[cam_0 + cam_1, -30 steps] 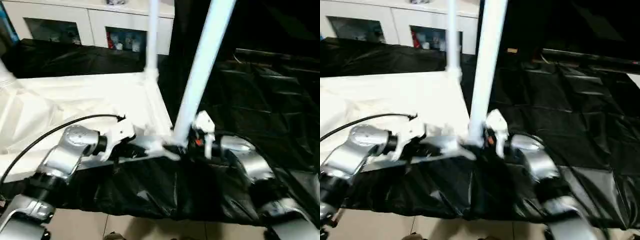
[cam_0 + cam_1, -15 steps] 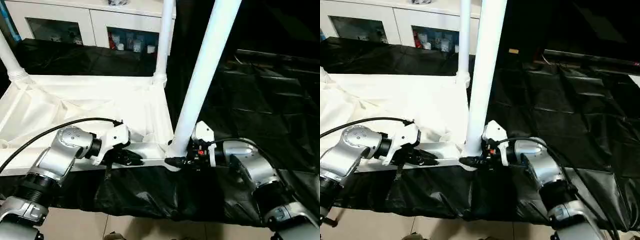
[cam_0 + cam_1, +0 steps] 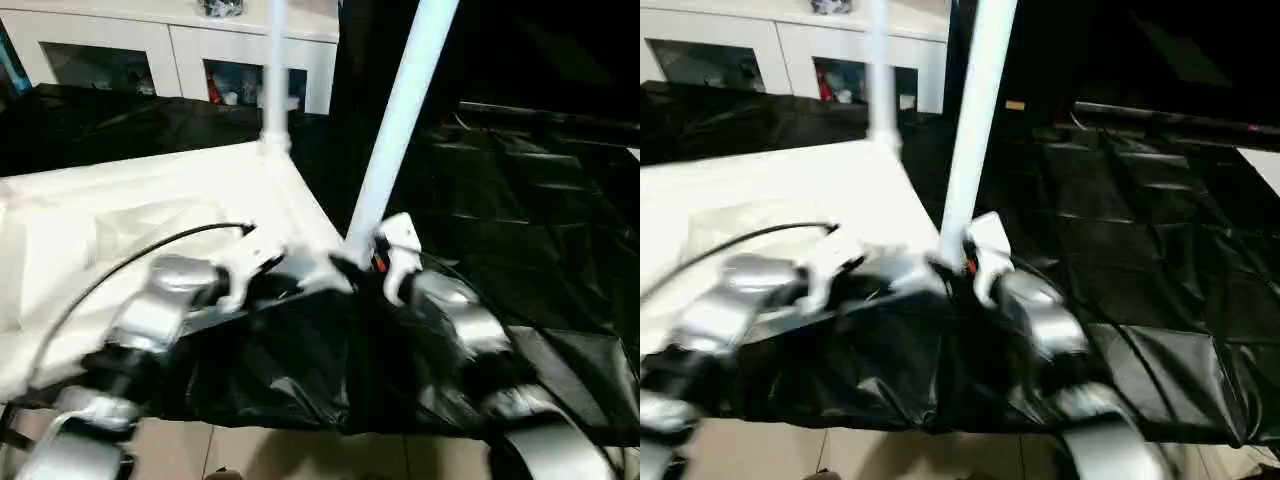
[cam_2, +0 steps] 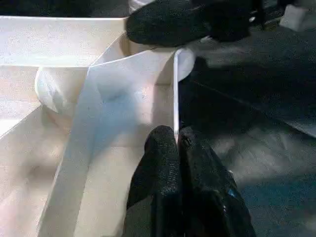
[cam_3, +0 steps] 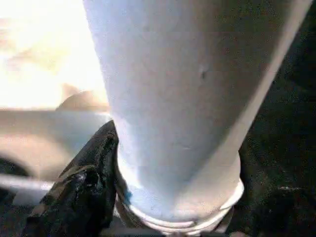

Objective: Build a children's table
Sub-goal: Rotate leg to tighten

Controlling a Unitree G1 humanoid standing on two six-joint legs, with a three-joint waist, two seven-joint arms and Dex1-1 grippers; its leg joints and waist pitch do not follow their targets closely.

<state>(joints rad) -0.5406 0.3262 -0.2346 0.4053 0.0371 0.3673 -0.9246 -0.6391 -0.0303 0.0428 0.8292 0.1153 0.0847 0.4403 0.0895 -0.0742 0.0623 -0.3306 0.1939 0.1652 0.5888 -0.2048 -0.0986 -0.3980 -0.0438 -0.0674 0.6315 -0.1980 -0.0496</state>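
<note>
Table top: I see the table top lying underside-up on the black sheet, with its near corner socket at about 6 o'clock of the near leg.
Near leg: its long axis rises from that socket toward 12 o'clock, leaning slightly to 1; a far leg stands at the corner behind.
Right gripper: my nearer arm to the leg, at its base; one black finger lies against the tube, but I cannot tell whether it clamps.
Left gripper: fingers pressed together, pinching the thin side rim, with the socket dead ahead along the rim.
Judgement: I think seating depends on pushing straight down the leg's axis while my left steadies the top.
</note>
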